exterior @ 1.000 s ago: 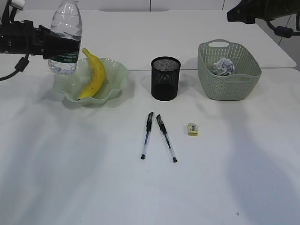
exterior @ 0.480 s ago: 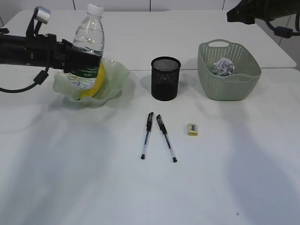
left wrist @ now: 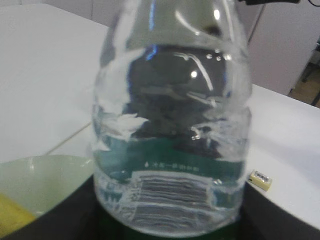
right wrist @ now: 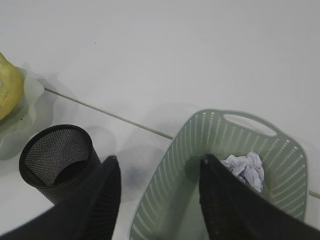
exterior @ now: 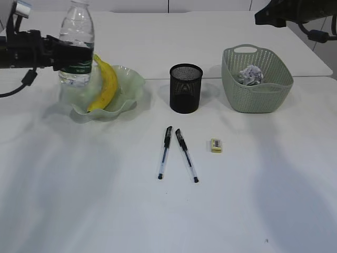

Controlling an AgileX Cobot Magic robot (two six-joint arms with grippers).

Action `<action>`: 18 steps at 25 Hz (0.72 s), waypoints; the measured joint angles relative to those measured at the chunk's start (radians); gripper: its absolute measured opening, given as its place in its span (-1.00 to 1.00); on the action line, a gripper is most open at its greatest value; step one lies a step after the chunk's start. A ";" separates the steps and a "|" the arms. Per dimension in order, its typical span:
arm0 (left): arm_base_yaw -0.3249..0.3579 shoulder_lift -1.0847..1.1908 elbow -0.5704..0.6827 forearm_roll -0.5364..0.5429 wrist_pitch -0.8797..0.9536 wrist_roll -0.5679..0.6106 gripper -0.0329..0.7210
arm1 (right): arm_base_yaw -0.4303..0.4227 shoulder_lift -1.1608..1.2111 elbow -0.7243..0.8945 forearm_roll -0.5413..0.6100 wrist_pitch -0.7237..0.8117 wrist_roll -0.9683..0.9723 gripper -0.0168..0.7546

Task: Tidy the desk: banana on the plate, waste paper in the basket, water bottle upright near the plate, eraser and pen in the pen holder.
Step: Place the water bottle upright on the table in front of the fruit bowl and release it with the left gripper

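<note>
water bottle (exterior: 77,45) upright, cap up — beside plate (exterior: 131,87)

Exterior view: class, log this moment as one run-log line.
left end effector: holds water bottle upright | banana: on plate | pens, eraser: on desk

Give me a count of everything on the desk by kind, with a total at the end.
Pens: 2
Eraser: 1
Pen holder: 1
Basket: 1
Waste paper: 1
Plate: 1
Banana: 1
Water bottle: 1, held in the left claw
Total: 9
</note>
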 joint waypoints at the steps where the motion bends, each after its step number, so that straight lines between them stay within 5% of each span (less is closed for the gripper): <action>1: 0.020 0.000 0.000 -0.007 0.000 0.002 0.09 | 0.000 0.000 0.000 0.000 0.000 0.000 0.04; 10: 0.173 0.000 0.001 -0.022 -0.006 0.037 0.08 | 0.000 0.000 0.000 0.000 0.000 0.000 0.04; 18: 0.229 0.002 0.001 -0.003 -0.006 0.099 0.08 | 0.000 0.000 0.000 0.000 0.000 0.000 0.04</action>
